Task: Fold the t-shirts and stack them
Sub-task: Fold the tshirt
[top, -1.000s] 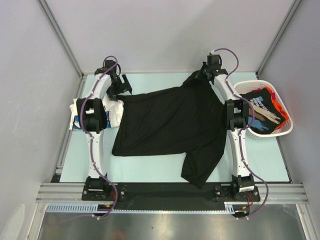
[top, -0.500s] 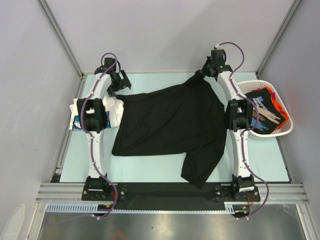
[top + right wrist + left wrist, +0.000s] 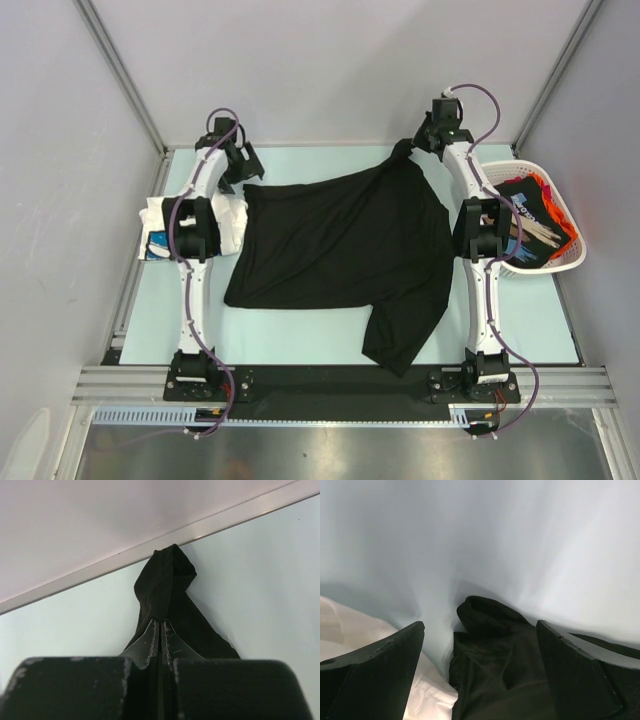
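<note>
Table: 1.
T-shirts on it: 2. 1 black t-shirt, 1 white t-shirt.
Basket: 1, holds at least 2 more: 1 dark printed shirt, 1 orange shirt. Exact number hidden.
Arms: 2. Left arm, right arm.
Grippers: 2. Left gripper, right gripper.

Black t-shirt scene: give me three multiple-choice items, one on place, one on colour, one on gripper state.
1. The white basket sits: A) at the far left; B) at the table's right edge; C) under the black t-shirt.
2. The cloth beside the left arm is: A) white; B) orange; C) green.
3. The right gripper is: A) wide open; B) out of view; C) shut on the black t-shirt.
B: it stands beside the right arm. A: white fabric shows there. C: its fingers pinch a black corner.
</note>
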Tool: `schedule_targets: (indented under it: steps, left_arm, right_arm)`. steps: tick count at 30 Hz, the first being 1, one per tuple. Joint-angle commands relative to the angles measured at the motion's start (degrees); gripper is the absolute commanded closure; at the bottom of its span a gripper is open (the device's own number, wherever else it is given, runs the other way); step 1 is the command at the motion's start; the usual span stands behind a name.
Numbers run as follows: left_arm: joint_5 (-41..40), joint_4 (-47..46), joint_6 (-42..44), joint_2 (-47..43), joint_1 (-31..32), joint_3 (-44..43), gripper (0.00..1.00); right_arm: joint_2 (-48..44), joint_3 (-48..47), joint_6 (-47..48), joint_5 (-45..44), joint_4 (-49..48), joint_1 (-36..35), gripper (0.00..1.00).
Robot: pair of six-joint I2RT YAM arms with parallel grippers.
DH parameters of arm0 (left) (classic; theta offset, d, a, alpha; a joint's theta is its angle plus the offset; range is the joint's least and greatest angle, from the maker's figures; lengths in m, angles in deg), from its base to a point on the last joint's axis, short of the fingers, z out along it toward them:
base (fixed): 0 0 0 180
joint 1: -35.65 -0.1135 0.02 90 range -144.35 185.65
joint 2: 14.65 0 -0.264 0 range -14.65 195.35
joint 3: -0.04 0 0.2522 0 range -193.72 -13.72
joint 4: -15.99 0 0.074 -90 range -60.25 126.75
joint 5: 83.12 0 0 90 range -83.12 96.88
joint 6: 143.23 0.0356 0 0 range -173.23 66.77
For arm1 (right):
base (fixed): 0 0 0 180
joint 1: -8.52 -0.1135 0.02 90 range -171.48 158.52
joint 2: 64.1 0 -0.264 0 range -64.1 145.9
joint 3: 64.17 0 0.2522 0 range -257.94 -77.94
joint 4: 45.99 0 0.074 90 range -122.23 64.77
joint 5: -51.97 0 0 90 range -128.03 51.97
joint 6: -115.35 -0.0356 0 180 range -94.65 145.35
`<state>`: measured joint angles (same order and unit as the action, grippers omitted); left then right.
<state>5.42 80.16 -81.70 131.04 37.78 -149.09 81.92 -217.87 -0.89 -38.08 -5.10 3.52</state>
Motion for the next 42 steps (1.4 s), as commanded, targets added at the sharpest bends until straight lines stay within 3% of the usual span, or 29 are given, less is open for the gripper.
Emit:
schedule_targets:
  steps: [1, 7, 9, 10, 12, 13, 15, 26, 42]
  left_arm:
    - [0.92, -3.03, -0.01, 0.04, 0.94, -2.71, 0.0]
    - [6.72, -5.59, -0.36, 2.14, 1.3, -3.23, 0.0]
    - [7.6, -5.59, -0.45, 2.58, 1.12, -2.71, 0.09]
    - [9.0, -5.68, -0.36, 3.11, 1.03, -2.71, 0.24]
    - [10.24, -5.68, -0.36, 3.64, 0.77, -2.88, 0.4]
    - [10.68, -4.98, -0.45, 3.9, 0.6, -3.06, 0.65]
    - [11.38, -4.27, -1.32, 4.34, -0.11, -2.97, 0.98]
    - [7.34, -4.71, -1.15, -0.4, -1.96, -0.33, 1.0]
    - [16.65, -11.84, -4.05, -7.35, -6.08, -2.62, 1.0]
  right_arm:
    - [-1.7, -1.57, -0.74, -1.09, -2.96, -0.1, 1.0]
    - [-1.61, -1.56, -0.66, -1.09, -2.88, -0.81, 1.0]
    - [-1.7, -1.48, -0.57, -1.17, -2.79, -0.81, 1.0]
    - [-1.79, -1.48, -0.57, -1.26, -2.62, -0.81, 1.0]
    - [-1.88, -1.39, -0.48, -1.26, -2.53, -0.81, 1.0]
    - [-1.96, -1.3, -0.31, -1.35, -2.44, -0.81, 1.0]
    - [-2.14, -1.21, -0.22, -1.44, -2.26, -0.81, 1.0]
    - [-2.75, -0.69, -0.48, -2.49, -2.44, -1.86, 1.0]
    - [-8.11, 0.37, 1.1, -5.83, -6.3, -3.36, 1.0]
